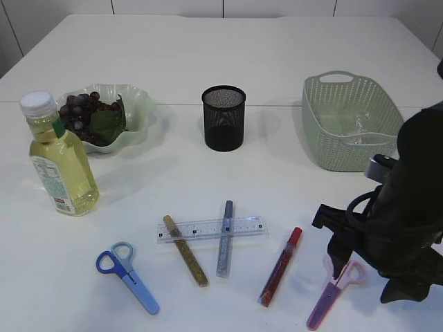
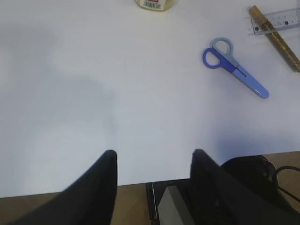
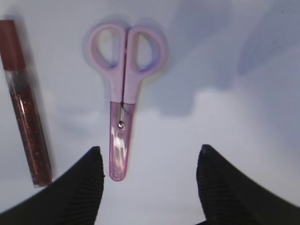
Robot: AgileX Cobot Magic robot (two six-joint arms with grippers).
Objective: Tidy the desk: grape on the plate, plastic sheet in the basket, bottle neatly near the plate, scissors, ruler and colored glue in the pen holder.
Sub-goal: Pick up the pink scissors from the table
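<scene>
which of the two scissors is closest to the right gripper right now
The pink scissors. They lie just ahead of the open right gripper, beside the red glitter glue; the blue scissors lie far across the table, left of the ruler.

pink scissors [image 3: 123,93], blue scissors [image 1: 128,277], red glitter glue [image 1: 280,266], black mesh holder [image 1: 223,117], green basket [image 1: 349,121]
</scene>
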